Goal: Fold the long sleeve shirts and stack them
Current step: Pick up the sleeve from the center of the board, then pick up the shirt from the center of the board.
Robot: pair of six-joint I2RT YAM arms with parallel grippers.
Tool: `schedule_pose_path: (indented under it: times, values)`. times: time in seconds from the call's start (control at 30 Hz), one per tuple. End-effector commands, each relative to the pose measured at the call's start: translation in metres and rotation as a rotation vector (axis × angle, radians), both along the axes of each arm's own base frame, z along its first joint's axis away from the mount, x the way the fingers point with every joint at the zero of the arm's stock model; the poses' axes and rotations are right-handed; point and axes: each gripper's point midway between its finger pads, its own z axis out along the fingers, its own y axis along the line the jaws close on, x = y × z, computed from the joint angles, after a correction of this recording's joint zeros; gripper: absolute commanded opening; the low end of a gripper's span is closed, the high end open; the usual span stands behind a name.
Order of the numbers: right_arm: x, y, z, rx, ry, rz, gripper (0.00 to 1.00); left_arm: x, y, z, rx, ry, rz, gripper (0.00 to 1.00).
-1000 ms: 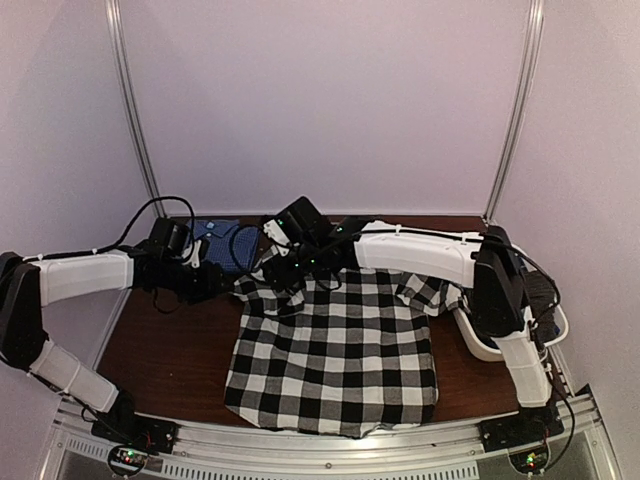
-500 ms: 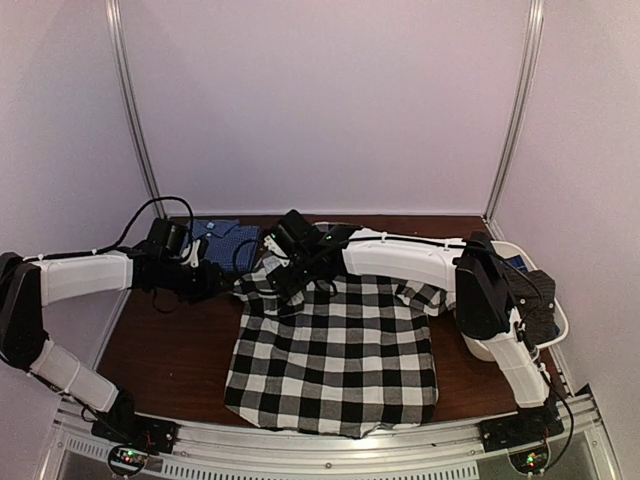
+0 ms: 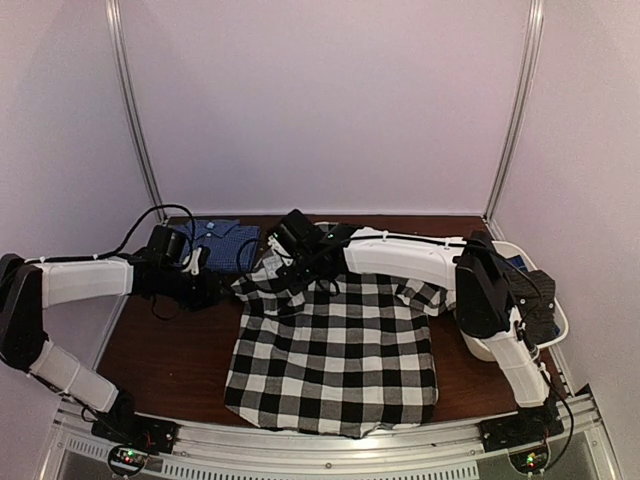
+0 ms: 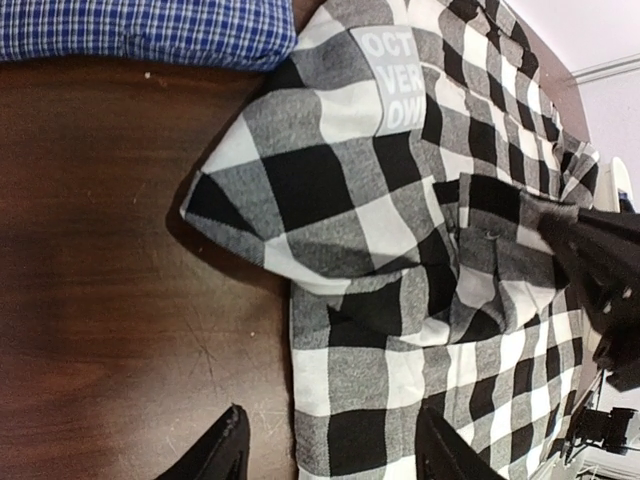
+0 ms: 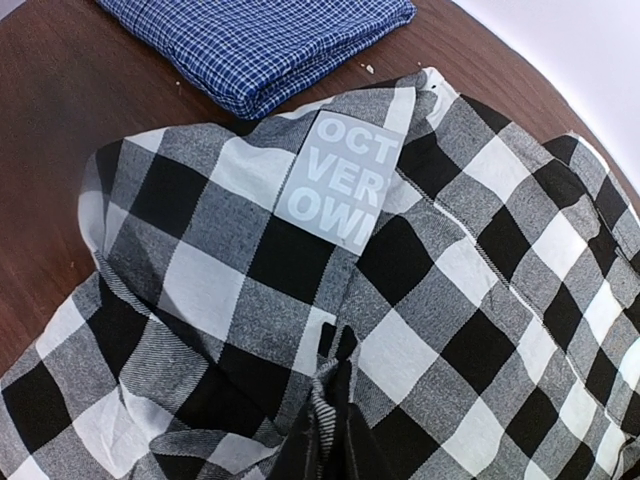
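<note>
R gripper [image 5: 325,425] pinched shut on checked shirt [image 5: 420,250] cloth nr label [image 5: 335,190]. L gripper [image 4: 330,455] jaws apart, straddling shirt's left edge, gripping nothing. Shirt spread mid-table [image 3: 170,350]; 1 folded blue shirt [image 3: 222,238] just behind.

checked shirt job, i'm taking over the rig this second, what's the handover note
Left hand: open, empty, low at the left-side edge of the checked shirt.
Right hand: shut on a pinch of the checked shirt's cloth near the label.
Things: checked shirt spread out mid-table; blue shirt folded at the back left; a dark garment in the white basket on the right.
Done: blue shirt folded.
Left: fold the checked shirt, stack it on the blue shirt, then probably the dark garment.
</note>
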Motion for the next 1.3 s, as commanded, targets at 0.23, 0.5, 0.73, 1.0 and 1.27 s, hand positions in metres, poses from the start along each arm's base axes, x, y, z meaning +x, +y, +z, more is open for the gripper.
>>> schedule_pose_path:
  times: [0.23,0.5,0.73,1.0,1.27]
  values:
    - [0.068,-0.062,0.118,0.224,-0.184,-0.227,0.0,-0.042,-0.003,-0.018,-0.043,0.049,-0.018,0.55]
    - [0.111,-0.118,0.193,0.432,-0.318,-0.349,0.0,-0.079,-0.015,-0.036,-0.02,0.124,-0.036,0.53]
    - [0.134,-0.151,0.218,0.493,-0.377,-0.396,0.0,-0.106,-0.017,-0.046,0.005,0.175,-0.029,0.5]
    - [0.156,-0.174,0.232,0.581,-0.385,-0.389,0.0,-0.128,-0.024,-0.049,0.013,0.214,-0.047,0.48]
    - [0.156,-0.161,0.226,0.609,-0.346,-0.334,0.0,-0.148,-0.026,-0.06,0.03,0.263,-0.053,0.48]
